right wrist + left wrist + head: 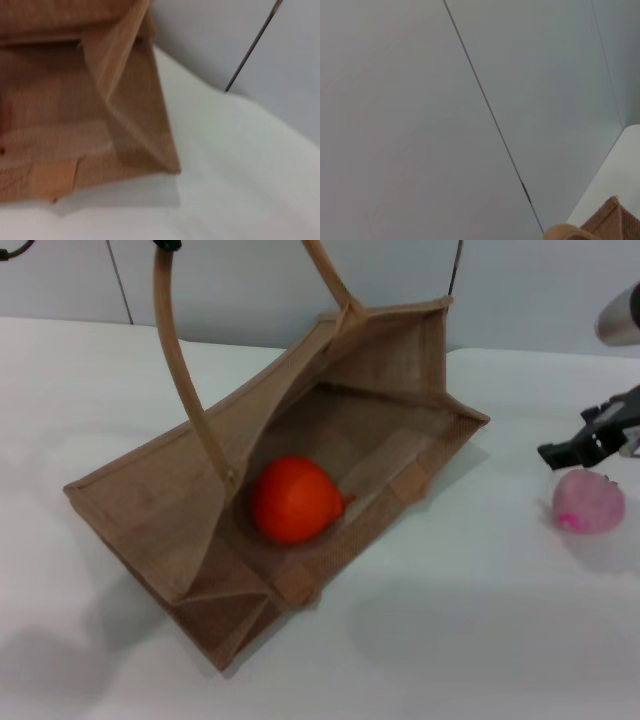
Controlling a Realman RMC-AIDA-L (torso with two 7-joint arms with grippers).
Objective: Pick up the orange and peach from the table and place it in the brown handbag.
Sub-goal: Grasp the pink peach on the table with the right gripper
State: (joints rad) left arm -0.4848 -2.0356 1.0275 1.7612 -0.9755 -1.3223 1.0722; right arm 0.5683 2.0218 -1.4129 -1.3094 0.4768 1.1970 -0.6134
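Orange (293, 499) already lies inside the brown handbag (150, 510); peach (589, 503) waits on the desk (480, 640) beneath the right hand (575, 450), which is open and empty.

The brown handbag's (330, 470) arched handles run off the head view's top edge — whatever lifts them is out of sight. The right gripper (580, 445) is cut by the right edge, its fingers open. The right wrist view is blurred — only the handbag's corner shows.

orange (293, 499) in brown handbag (150, 502) | peach (589, 503) on table (450, 640), right of handbag
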